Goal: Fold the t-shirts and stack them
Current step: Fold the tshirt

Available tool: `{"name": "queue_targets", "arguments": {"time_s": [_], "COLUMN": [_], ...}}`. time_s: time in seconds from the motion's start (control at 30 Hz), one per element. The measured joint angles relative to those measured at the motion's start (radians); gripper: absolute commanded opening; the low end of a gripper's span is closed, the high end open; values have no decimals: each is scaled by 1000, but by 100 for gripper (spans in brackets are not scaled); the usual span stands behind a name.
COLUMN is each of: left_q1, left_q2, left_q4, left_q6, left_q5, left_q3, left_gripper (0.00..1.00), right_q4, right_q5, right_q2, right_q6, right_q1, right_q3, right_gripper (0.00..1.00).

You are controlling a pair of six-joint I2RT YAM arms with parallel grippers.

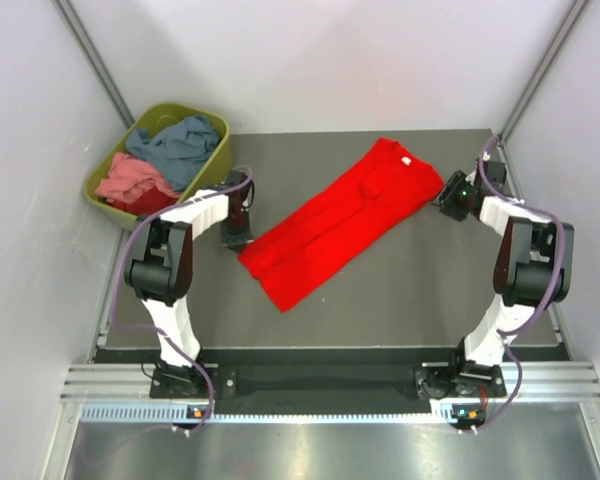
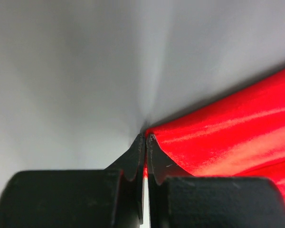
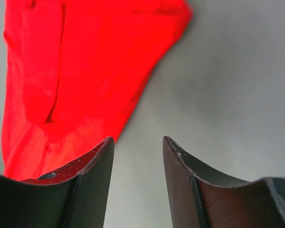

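A bright red t-shirt (image 1: 340,225) lies on the dark table, folded into a long strip that runs diagonally, with its white neck label (image 1: 405,160) at the far right end. My left gripper (image 1: 238,240) sits at the strip's near left corner. In the left wrist view its jaws (image 2: 146,135) are shut, with a sliver of the red cloth (image 2: 237,133) pinched between them. My right gripper (image 1: 442,198) is just right of the collar end. It is open (image 3: 137,140) over bare table, and the red shirt (image 3: 76,71) lies left of its fingers.
An olive-green tub (image 1: 218,160) stands at the back left beside the left arm. It holds a slate blue-grey shirt (image 1: 185,145), a salmon pink one (image 1: 135,175) and a darker red one (image 1: 145,200). White walls enclose the table on three sides.
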Motion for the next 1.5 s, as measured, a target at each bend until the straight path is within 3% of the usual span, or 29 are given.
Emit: {"name": "queue_targets", "arguments": {"time_s": [0.2, 0.4, 0.67, 0.7, 0.8, 0.83, 0.93, 1.2, 1.5], "left_q1": [0, 2, 0, 0, 0, 0, -2, -27, -92], "left_q2": [-8, -8, -10, -13, -27, -34, -53, -58, 16], "left_q4": [-112, -177, -186, -188, -191, -190, -188, -170, -115], "left_q6": [-16, -26, -10, -6, 3, 5, 8, 9, 8], "left_q5": [-113, -184, -128, -113, -59, -34, 40, 174, 286], "left_q3": [9, 143, 252, 258, 272, 275, 280, 285, 252], "left_gripper": [30, 34, 34, 34, 34, 34, 34, 37, 40], "right_q4": [53, 107, 168, 170, 164, 163, 144, -11, -149], "right_q5": [0, -2, -17, -17, -15, -13, -6, 16, 19], "right_q2": [99, 174, 244, 249, 272, 281, 316, 481, 708], "right_q6": [36, 64, 97, 102, 109, 114, 119, 87, 55], "right_q1": [-3, -12, -12, -12, -12, -12, -12, -11, -14], "right_q3": [35, 86, 144, 149, 178, 187, 227, 535, 938], "right_gripper": [47, 46, 40, 38, 22, 12, 0, 0, 7]}}
